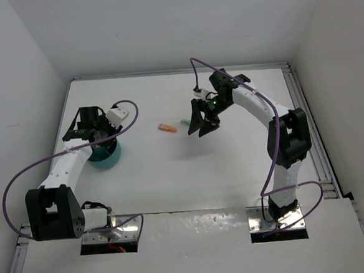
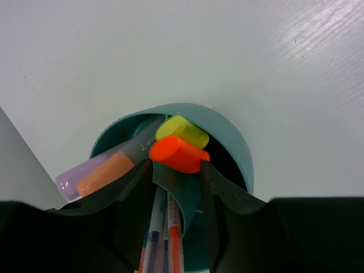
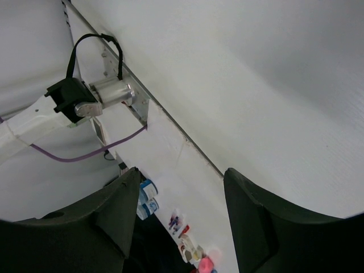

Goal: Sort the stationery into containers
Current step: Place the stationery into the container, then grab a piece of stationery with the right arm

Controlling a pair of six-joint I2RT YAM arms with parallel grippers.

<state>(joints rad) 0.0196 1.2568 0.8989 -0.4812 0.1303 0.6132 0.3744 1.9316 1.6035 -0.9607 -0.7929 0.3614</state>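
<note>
The teal bowl [image 1: 110, 158] sits at the left of the table, and my left gripper [image 1: 100, 141] hangs right over it. In the left wrist view the bowl's rim [image 2: 227, 133] holds a purple highlighter [image 2: 69, 182], an orange highlighter [image 2: 105, 173], a yellow-capped marker [image 2: 182, 130] and several thin pens [image 2: 165, 233]. My left gripper [image 2: 176, 165] is part open over an orange-capped marker [image 2: 179, 153] at the bowl's mouth. An orange pen [image 1: 167, 129] and a mint green pen [image 1: 184, 122] lie mid-table. My right gripper [image 1: 203, 124] hovers open beside them, empty in its own view [image 3: 182, 176].
White walls close in the table on the left, back and right. A metal rail [image 1: 309, 127] runs along the table's right edge. Purple cables [image 1: 22, 179] loop from both arms. The right wrist view shows the wall and a rail bracket [image 3: 114, 94].
</note>
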